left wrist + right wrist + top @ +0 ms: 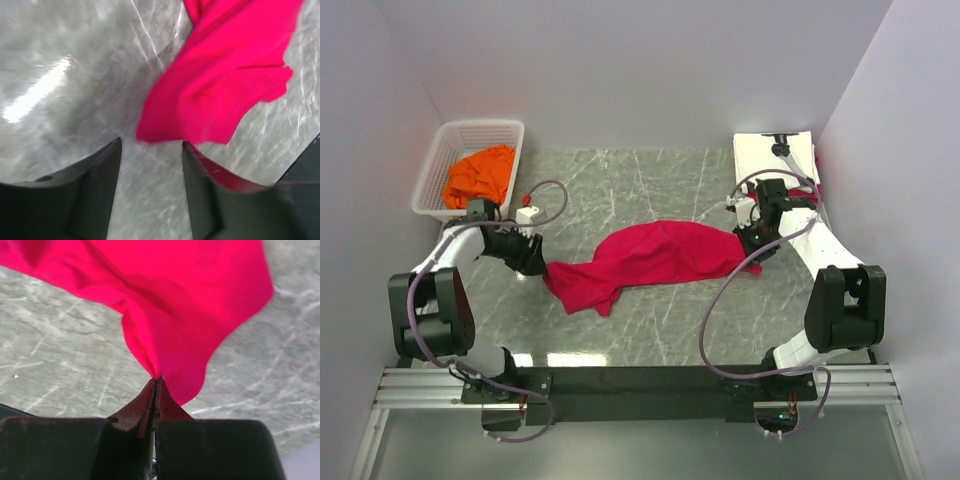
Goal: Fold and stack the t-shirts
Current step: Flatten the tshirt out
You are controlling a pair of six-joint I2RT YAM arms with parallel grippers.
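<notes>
The crimson-red t-shirt point(650, 258) lies crumpled and stretched across the middle of the table. My right gripper point(752, 243) is shut on its right edge; the right wrist view shows the red cloth point(180, 315) pinched between the closed fingertips point(156, 382). My left gripper point(533, 262) is open and empty at the shirt's left end; in the left wrist view the red hem point(220, 95) lies just ahead of the spread fingers point(102, 165). The orange t-shirt point(480, 175) sits bunched in the basket. A folded white t-shirt point(775, 155) lies at the back right.
A white plastic lattice basket point(505, 130) stands at the back left, holding the orange shirt. The marble-patterned table point(620, 190) is bounded by pale walls at the back and both sides. A black rail runs along the near edge point(640, 380).
</notes>
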